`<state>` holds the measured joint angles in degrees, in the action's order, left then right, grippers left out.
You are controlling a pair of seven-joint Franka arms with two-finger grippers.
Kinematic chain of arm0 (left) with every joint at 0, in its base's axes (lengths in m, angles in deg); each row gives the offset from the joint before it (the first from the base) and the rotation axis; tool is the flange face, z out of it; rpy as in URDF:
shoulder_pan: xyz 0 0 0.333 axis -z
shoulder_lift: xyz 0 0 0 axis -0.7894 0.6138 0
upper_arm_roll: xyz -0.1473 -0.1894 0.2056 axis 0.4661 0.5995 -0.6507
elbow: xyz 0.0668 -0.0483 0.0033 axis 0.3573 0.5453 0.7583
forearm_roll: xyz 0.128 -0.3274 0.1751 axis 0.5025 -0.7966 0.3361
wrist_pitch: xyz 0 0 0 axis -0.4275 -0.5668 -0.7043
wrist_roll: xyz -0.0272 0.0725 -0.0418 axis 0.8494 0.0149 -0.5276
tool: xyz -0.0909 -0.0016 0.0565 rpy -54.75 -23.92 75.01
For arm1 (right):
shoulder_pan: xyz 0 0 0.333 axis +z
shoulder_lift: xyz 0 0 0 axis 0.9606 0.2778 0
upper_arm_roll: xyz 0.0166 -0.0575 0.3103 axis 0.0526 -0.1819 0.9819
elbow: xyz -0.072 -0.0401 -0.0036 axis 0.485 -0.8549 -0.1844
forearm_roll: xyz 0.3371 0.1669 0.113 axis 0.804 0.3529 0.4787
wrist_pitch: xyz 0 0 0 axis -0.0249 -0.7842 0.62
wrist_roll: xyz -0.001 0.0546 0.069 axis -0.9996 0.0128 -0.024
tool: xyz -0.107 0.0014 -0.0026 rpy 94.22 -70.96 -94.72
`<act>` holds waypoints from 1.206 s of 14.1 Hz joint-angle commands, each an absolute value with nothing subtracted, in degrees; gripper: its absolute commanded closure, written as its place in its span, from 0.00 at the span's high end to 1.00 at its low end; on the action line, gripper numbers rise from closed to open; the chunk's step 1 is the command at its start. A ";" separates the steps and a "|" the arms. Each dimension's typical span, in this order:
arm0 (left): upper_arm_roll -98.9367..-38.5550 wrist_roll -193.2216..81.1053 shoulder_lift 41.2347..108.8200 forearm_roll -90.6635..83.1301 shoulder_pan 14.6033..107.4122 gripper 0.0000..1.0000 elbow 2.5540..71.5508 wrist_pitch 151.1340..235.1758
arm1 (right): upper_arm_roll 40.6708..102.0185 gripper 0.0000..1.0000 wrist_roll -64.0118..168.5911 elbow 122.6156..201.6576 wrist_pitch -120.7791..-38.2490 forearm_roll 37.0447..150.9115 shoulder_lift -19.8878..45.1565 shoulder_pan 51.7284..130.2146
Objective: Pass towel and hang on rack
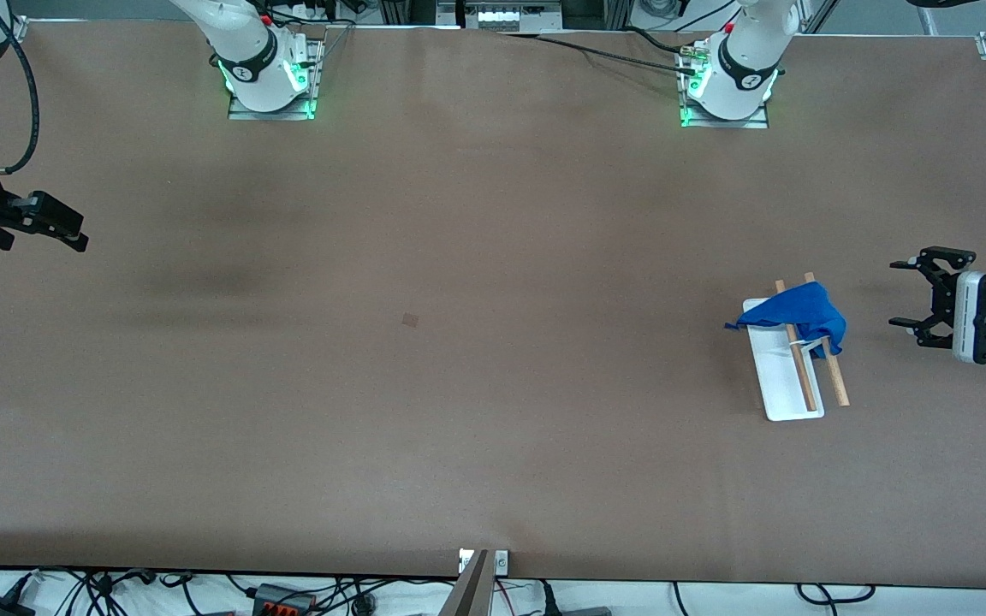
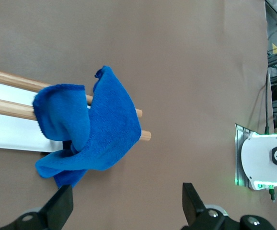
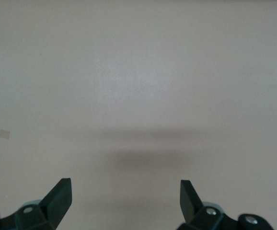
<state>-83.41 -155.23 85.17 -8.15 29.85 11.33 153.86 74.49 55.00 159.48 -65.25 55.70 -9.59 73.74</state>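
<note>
Both jaws open, towel [image 1: 801, 310] on rack [image 1: 788, 376]

The towel [image 1: 801, 311] is a plain, bright royal blue with no pattern. The rack [image 1: 782, 376] has a white base and two light-brown wooden rods. The table [image 1: 424, 411] is an even dull brown, bearing one small darker square patch [image 1: 409, 320], perhaps tape, and both grippers' fingers [image 2: 59, 206] are black.
</note>
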 commanded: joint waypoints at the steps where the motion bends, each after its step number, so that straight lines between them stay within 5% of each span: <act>1: -82.85 -149.10 84.65 -6.90 29.98 1.00 6.17 149.30 | 75.21 1.00 54.86 158.12 -63.74 55.64 -9.60 72.73; 10: -83.29 -133.18 84.83 -3.42 33.04 1.00 -9.04 139.80 | 76.00 1.00 55.04 158.12 -63.04 55.90 -9.60 71.58; 17: -83.64 -112.84 78.17 0.21 37.45 1.00 -5.73 141.12 | 76.00 1.00 55.83 158.21 -61.36 55.55 -10.13 71.59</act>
<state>-83.10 -120.60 82.93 -1.42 36.20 -8.57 141.18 75.33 55.20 158.79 -62.62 55.73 -9.59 72.25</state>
